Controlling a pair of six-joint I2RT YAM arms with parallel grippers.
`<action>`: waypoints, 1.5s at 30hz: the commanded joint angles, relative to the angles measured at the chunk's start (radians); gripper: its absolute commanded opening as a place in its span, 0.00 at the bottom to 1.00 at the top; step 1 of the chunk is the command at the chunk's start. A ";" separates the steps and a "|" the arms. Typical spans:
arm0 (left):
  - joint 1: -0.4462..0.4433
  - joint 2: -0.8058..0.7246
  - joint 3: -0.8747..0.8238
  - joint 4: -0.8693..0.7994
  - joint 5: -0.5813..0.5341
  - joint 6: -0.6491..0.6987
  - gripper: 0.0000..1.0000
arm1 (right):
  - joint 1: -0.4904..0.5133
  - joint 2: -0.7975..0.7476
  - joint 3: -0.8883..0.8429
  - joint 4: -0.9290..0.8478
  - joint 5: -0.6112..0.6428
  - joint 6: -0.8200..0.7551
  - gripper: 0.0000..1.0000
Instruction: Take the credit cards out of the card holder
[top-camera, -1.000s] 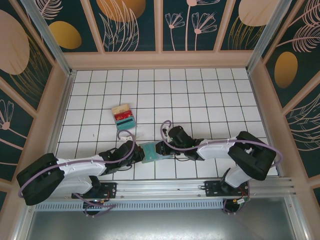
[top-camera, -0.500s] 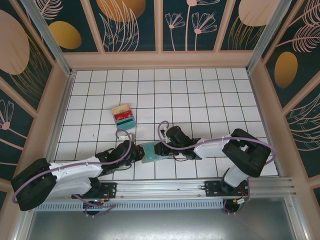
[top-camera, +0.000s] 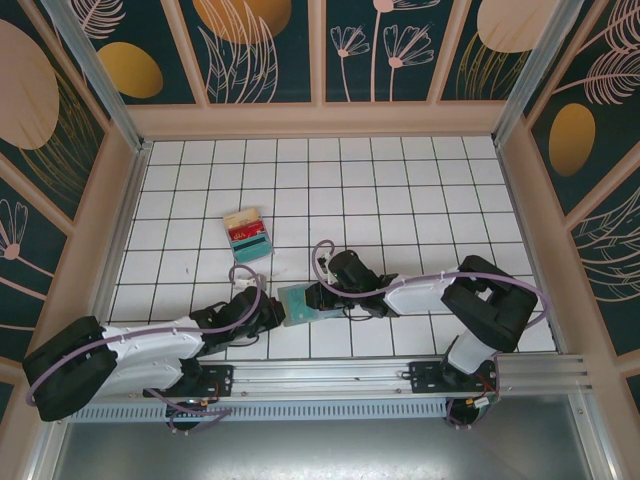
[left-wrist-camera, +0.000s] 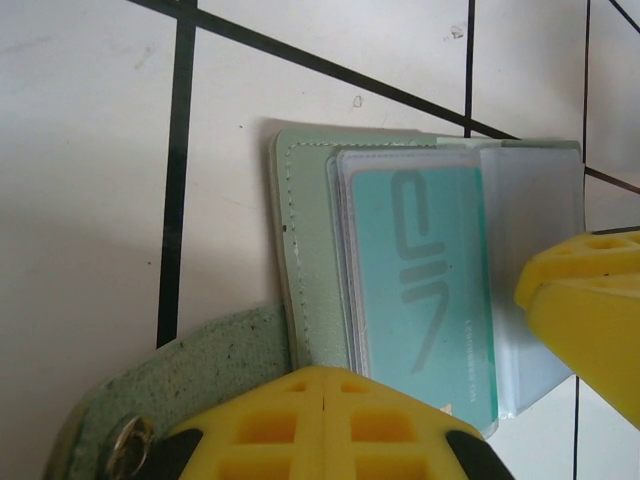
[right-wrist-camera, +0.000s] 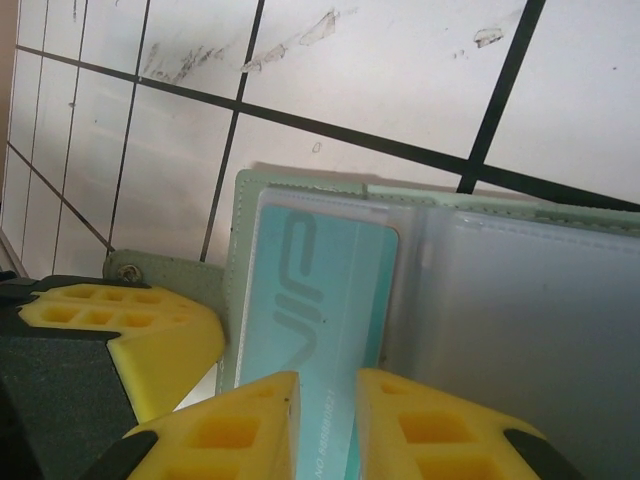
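Note:
The card holder (top-camera: 297, 305) (left-wrist-camera: 310, 220) (right-wrist-camera: 242, 250), a grey-green wallet, lies open on the white tiled table between both grippers. A teal card (left-wrist-camera: 420, 270) (right-wrist-camera: 310, 290) sits in its clear sleeve, its near end sticking out a little. Empty clear sleeves (right-wrist-camera: 530, 300) lie beside it. My left gripper (top-camera: 272, 315) (left-wrist-camera: 325, 372) is shut, its tips at the wallet's edge beside the snap strap (left-wrist-camera: 130, 435). My right gripper (top-camera: 315, 297) (right-wrist-camera: 328, 385) stands narrowly open, fingertips over the teal card's near end. The left one seems to pinch the wallet's thin edge.
A small stack of tan, red and teal cards (top-camera: 247, 233) lies on the tiles behind and left of the wallet. Wooden walls (top-camera: 110, 230) close in the table, and a metal rail (top-camera: 330, 375) runs along the near edge.
Both grippers have barely moved, and the wallet has stayed in place. The left gripper has kept its height. Neither gripper's opening has changed.

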 joint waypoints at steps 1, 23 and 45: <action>-0.007 -0.001 0.025 0.015 0.006 0.011 0.00 | 0.009 0.006 0.011 -0.021 0.022 0.013 0.23; -0.006 0.070 0.031 0.016 0.024 0.008 0.00 | 0.009 0.060 0.027 -0.033 -0.002 0.017 0.20; -0.007 0.088 0.039 0.000 0.022 0.006 0.00 | 0.010 0.055 0.020 -0.013 -0.020 0.030 0.11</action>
